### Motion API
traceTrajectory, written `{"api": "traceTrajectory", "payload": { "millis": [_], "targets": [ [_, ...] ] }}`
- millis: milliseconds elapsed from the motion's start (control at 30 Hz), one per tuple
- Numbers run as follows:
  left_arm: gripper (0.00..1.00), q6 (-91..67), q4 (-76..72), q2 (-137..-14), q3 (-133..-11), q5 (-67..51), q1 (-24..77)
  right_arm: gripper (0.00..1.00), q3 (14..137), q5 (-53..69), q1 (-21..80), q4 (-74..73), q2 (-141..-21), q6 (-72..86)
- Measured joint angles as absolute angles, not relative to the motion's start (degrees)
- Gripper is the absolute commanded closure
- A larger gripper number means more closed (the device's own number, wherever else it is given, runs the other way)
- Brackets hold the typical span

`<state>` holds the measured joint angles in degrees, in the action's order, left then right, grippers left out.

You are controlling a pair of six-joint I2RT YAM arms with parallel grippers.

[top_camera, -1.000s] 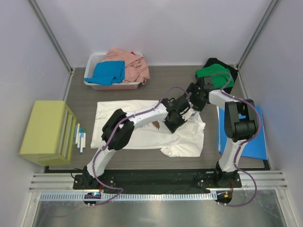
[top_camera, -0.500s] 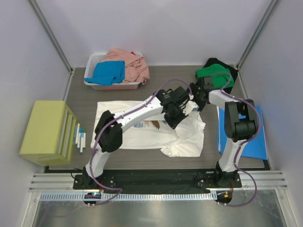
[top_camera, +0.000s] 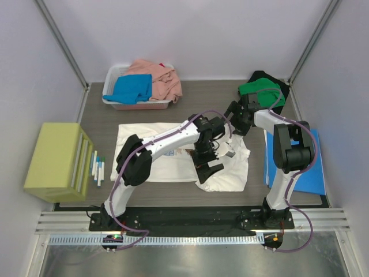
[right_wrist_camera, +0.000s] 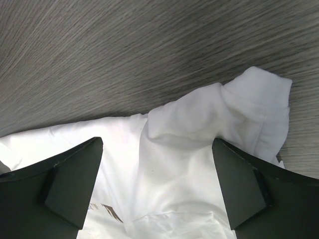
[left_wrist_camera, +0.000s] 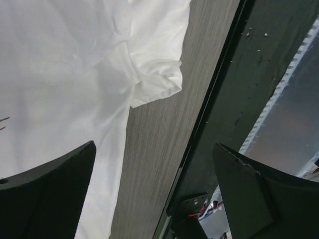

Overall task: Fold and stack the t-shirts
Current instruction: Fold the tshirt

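A white t-shirt (top_camera: 167, 158) lies spread on the table, its right part bunched up (top_camera: 229, 173). My left gripper (top_camera: 209, 169) hovers open over that bunched near edge, holding nothing. In the left wrist view the white t-shirt (left_wrist_camera: 70, 74) and a curled sleeve (left_wrist_camera: 157, 82) lie ahead of the open gripper (left_wrist_camera: 154, 194). My right gripper (top_camera: 232, 124) stands open over the shirt's far right corner. In the right wrist view that gripper (right_wrist_camera: 157, 189) has white cloth (right_wrist_camera: 174, 164) beneath it, not gripped. A green t-shirt (top_camera: 259, 92) lies on a black one (top_camera: 266, 77) at the back right.
A white basket (top_camera: 113, 101) at the back left holds a bright blue t-shirt (top_camera: 132, 88) and a salmon pink one (top_camera: 161, 79). A flat blue folder (top_camera: 302, 170) lies at the right. A yellow-green box (top_camera: 57, 161) and markers (top_camera: 98, 168) sit at the left.
My left gripper has opened and let go of the white cloth, then swung back toward the near edge. The shirt's right part has settled lower. The right arm has barely moved.
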<state>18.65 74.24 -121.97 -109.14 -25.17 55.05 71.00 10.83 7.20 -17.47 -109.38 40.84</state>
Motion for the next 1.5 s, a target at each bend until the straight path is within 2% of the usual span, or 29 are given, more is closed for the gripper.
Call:
{"api": "traceTrajectory", "payload": {
  "millis": [133, 233, 467, 700, 1033, 1500],
  "targets": [
    [0.0, 17.5, 70.3, -122.0, -104.0, -23.4, 53.5, 0.02, 71.0, 10.3, 7.3, -17.5, -109.3, 40.8],
    [0.0, 15.3, 67.4, -122.0, -102.6, -23.9, 48.2, 0.02, 71.2, 9.6, 7.4, -17.9, -109.3, 40.7],
    [0.0, 11.8, 60.2, -122.0, -104.6, -25.5, 20.4, 0.02, 72.1, 8.4, 6.9, -19.9, -109.5, 40.7],
    [0.0, 10.2, 56.9, -121.3, -104.7, -25.9, 3.2, 0.02, 72.1, 8.2, 6.9, -19.9, -109.5, 40.6],
    [0.0, 10.1, 53.8, -121.2, -94.0, -26.0, -3.4, 0.02, 72.1, 8.3, 6.6, -20.0, -109.5, 40.6],
    [0.0, 10.7, 49.9, -119.7, -90.7, -27.2, -7.2, 0.02, 72.4, 8.5, 4.2, -20.9, -109.6, 40.6]
  ]
}}
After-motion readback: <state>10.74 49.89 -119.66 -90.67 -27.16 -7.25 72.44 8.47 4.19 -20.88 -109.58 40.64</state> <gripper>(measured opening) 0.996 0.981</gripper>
